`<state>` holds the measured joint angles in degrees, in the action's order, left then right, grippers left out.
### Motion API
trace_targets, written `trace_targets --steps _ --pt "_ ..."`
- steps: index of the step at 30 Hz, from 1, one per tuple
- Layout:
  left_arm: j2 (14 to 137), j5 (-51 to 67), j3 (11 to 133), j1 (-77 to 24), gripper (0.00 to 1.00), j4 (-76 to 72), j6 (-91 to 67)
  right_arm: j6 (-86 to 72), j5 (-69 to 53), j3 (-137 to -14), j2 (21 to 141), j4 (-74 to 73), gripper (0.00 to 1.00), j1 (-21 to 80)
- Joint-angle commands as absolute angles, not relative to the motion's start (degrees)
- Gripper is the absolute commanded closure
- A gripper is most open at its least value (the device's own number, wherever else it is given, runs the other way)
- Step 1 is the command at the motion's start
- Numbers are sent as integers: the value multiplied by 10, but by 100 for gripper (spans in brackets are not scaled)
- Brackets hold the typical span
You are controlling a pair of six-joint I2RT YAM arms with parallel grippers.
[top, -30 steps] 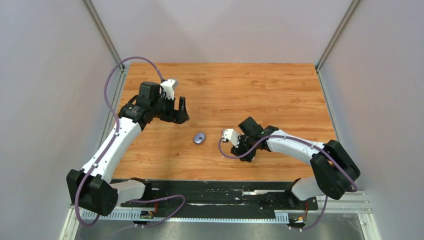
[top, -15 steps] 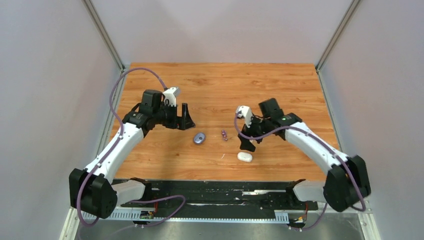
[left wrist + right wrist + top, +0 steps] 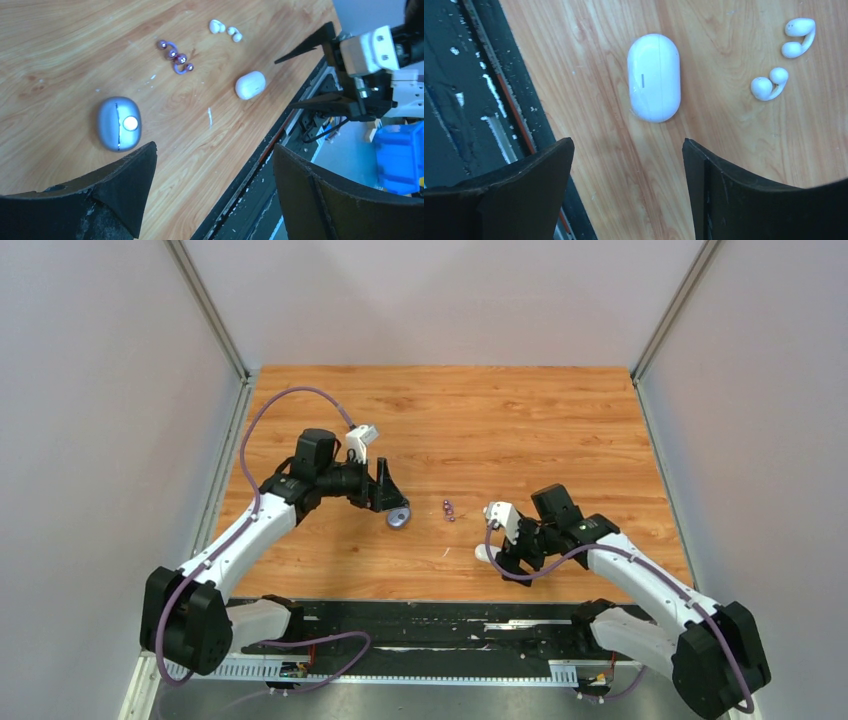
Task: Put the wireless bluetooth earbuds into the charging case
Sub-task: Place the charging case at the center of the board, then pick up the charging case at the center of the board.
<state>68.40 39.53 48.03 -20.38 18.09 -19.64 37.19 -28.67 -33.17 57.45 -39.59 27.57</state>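
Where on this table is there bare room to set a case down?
Bare: the table from its far edge to the purple earbuds. Crowded: the near-centre strip, where the grey case, white case and white earbuds lie close together.

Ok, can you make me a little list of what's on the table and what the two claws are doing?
table: wooden
white case: closed, lying flat near the front edge
white earbuds: two, loose on the wood beside the white case
silver case: closed, lying flat
purple earbuds: two, lying together on the wood
left claw: open, empty, over the silver case
right claw: open, empty, over the white case
earbuds in a case: none yet
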Motion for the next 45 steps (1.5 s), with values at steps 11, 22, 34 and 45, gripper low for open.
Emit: trace_targets --steps 11,22,34,45 --pt "679 411 491 -221 9 171 -176 379 -260 -322 678 -238 26 304" --pt "698 408 502 -221 9 159 -164 417 -262 -295 696 -231 34 319" --pt "694 408 505 -221 9 157 -168 407 -264 -297 717 -194 38 319" --pt "716 412 512 -221 9 133 -157 425 -256 -328 707 -210 96 319"
